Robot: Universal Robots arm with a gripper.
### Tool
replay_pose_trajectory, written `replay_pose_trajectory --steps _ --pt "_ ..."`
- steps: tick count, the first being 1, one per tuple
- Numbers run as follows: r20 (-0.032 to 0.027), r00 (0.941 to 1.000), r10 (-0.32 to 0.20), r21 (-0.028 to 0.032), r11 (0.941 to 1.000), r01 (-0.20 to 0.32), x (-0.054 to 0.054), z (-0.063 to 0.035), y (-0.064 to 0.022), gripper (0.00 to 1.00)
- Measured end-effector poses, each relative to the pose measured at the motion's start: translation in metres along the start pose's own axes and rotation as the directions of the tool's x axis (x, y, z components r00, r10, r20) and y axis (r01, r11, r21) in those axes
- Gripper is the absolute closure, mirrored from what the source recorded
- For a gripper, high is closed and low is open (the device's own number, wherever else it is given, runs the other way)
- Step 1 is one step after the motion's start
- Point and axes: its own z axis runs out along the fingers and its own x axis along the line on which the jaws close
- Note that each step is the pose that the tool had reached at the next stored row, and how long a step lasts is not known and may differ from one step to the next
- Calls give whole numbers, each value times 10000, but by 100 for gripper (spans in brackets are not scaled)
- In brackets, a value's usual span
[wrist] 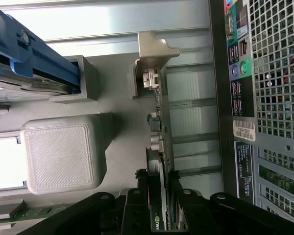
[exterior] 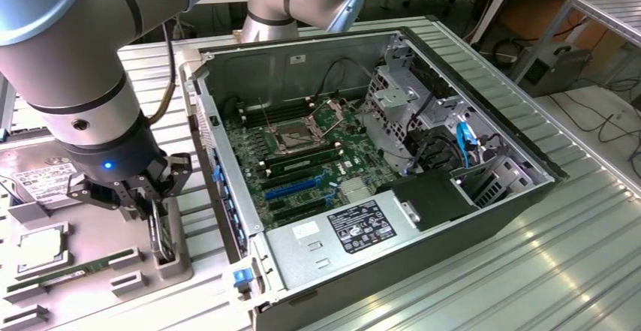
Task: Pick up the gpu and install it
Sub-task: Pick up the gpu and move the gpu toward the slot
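Observation:
The gpu (exterior: 161, 235) stands on edge in a slot of the grey holder tray (exterior: 185, 271), at the exterior view's left, beside the open computer case (exterior: 421, 218). My gripper (exterior: 148, 202) reaches down over the card's upper edge. In the wrist view the gpu (wrist: 159, 127) shows edge-on, with its silver bracket (wrist: 154, 49) at the far end against a tray post. My gripper (wrist: 158, 176) has one finger on each face of the card, shut on it. The card's lower edge still sits in the tray.
The tray also carries a hard drive (exterior: 35, 182), a processor (exterior: 35, 245) and a green memory stick (exterior: 75, 271). Blue expansion slots (exterior: 290, 188) lie on the motherboard inside the case. The case's rear port panel (wrist: 240, 68) stands close beside the card.

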Motion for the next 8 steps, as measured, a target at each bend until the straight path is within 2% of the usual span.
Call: replay_pose_trajectory --steps 2,6,8 --pt "-27 9999 -117 -5 9999 117 -3 1 1 73" --pt "-135 9990 -431 -17 9991 431 -21 1 2 73" --pt "-171 9987 -488 -18 9988 488 -37 2 3 73"
